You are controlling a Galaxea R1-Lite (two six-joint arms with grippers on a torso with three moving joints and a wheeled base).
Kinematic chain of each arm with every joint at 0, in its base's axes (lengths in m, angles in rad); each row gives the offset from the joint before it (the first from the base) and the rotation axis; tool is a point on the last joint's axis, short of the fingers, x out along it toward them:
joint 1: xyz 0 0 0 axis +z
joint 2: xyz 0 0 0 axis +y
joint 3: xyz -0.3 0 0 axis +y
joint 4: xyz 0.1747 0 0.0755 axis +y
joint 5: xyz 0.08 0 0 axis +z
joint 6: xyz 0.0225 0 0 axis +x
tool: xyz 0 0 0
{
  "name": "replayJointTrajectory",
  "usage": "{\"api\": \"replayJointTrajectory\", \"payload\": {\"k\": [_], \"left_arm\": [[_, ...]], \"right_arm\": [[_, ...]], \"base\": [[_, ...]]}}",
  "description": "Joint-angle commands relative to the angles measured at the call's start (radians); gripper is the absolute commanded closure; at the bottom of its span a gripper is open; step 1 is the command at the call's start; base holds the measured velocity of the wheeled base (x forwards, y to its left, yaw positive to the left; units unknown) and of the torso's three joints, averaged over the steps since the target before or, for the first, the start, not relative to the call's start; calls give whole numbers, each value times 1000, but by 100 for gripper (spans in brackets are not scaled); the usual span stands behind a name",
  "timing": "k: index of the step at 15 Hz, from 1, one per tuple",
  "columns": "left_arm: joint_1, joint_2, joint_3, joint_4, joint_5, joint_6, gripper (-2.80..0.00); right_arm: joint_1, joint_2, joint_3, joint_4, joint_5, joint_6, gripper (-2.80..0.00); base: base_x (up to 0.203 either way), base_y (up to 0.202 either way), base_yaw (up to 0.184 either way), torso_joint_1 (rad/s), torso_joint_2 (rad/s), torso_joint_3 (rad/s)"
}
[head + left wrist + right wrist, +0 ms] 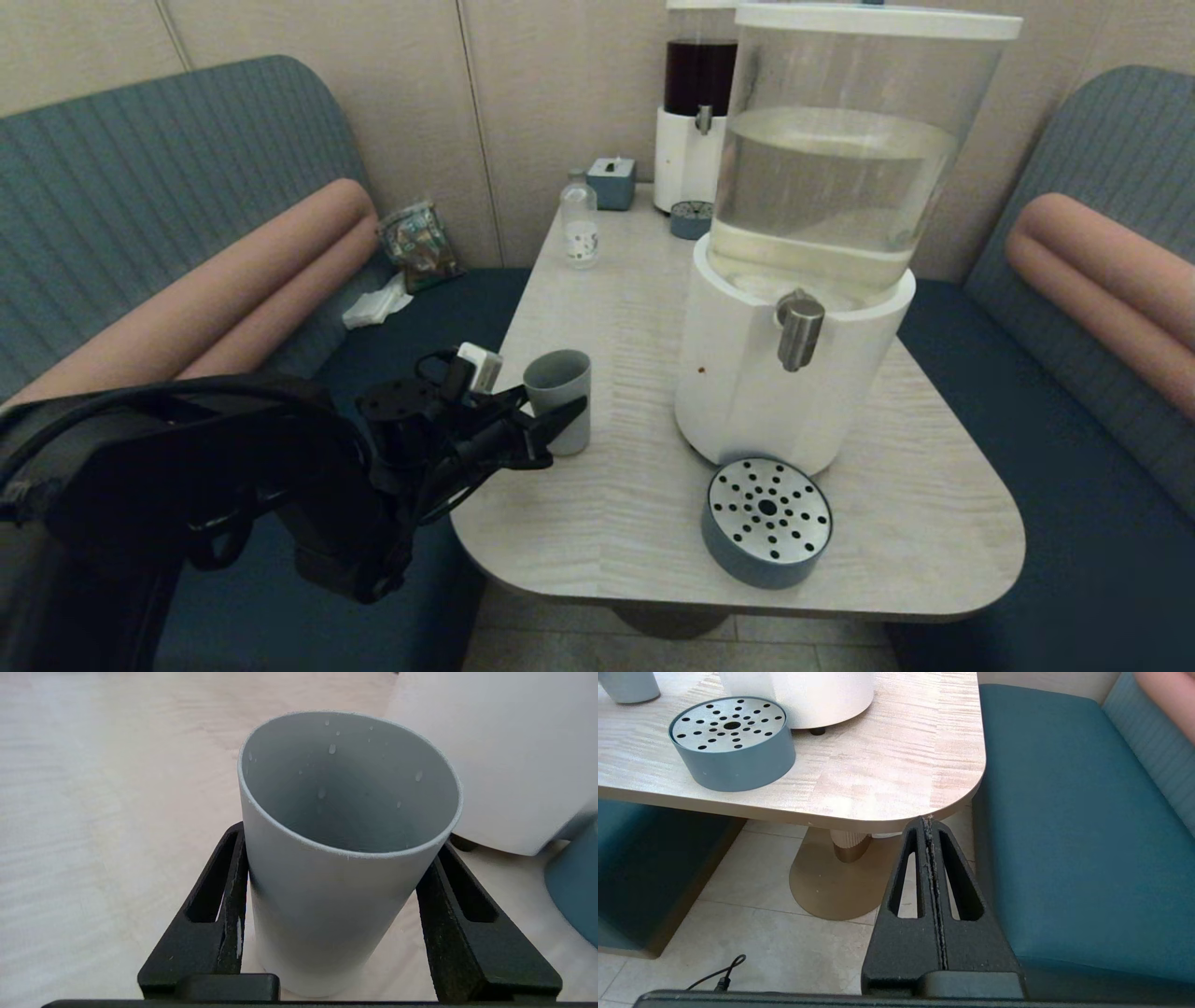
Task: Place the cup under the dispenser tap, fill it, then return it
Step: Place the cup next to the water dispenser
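The cup (327, 896) stands upright between the left gripper (329, 891) fingers — flanked

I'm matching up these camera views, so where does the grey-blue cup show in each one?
Head view: cup near the table's left edge, between the left gripper fingers.
Left wrist view: cup fills the centre, fingers either side.
Right wrist view: only its base, top-left corner.
Shared landmark: white dispenser base.
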Motion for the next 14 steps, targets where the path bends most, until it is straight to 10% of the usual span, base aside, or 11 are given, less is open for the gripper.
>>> {"api": "replayJointTrajectory", "payload": {"k": [1, 3, 4, 14], "left_arm": [[4, 34, -3, 4, -3, 0, 0], [3, 31, -2, 4, -4, 2, 0], [3, 22, -3, 4, -3, 1, -280], [1, -174, 186, 4, -3, 4, -280]], "right_arm": [[0, -3, 0, 0, 0, -1, 0], [0, -3, 0, 0, 0, -1, 0], [0, -3, 0, -1, 0, -1, 0], [0, -3, 1, 0, 0, -1, 0]], "base": [[0, 0, 0, 0, 0, 0], [0, 0, 0, 0, 0, 0], [0, 0, 0, 0, 0, 0], [0, 0, 0, 0, 0, 0]]}}
